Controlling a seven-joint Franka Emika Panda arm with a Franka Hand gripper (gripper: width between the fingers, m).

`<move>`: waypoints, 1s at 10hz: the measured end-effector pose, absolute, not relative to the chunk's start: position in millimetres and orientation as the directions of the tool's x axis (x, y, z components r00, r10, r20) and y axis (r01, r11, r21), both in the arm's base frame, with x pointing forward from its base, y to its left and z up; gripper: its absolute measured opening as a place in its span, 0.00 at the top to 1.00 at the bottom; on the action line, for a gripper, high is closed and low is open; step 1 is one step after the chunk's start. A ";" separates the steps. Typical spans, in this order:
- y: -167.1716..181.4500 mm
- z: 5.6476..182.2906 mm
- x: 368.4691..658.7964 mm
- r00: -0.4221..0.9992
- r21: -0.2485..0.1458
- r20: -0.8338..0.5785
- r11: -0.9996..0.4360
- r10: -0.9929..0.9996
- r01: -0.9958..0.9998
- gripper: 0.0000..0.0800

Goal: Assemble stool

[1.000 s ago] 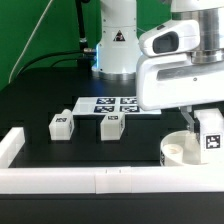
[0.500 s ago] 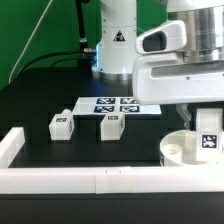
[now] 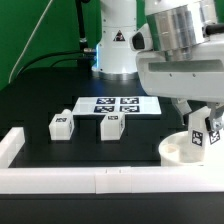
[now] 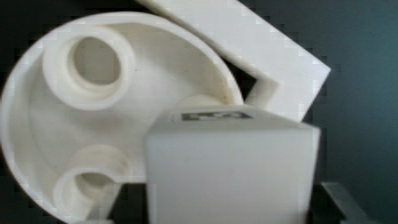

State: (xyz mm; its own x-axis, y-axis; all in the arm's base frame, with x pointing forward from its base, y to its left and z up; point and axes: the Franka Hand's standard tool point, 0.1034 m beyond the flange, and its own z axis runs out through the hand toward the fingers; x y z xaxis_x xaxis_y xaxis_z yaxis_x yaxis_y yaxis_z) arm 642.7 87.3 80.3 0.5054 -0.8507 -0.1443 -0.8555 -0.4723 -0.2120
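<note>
You had the gripper point(image 3: 204, 124) at the exterior view's right, fingers pinching a tagged leg point(image 3: 206, 141). Leg was off the table point(image 3: 40, 95) and tilted, lower end over the seat point(image 3: 176, 150), toward the seat's right side in that view. Couldn't tell whether leg touched seat. Seat lay flat on the table, just behind the front rail point(image 3: 100, 181). Your other two sat well to the seat's left in that view: left leg point(image 3: 61, 125) and middle leg point(image 3: 111, 124), side by side but apart, tags showing, just in front of the marker board point(image 3: 115, 103). In the wrist view the held leg filled the foreground with a tag on its upper face. The seat was behind it with a hole point(image 4: 89, 62) and a second hole point(image 4: 84, 190) showing, and a bend of the rail lay beyond.
</note>
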 end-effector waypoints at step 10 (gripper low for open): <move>98.2 73.0 643.5 -0.400 -0.079 -0.356 0.454 -0.844 -0.887 0.57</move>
State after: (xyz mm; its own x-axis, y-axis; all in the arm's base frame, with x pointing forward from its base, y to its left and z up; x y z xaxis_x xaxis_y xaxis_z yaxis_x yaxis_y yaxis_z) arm 643.5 98.2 73.0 -0.4004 -0.8443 -0.3562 -0.8874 0.4541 -0.0789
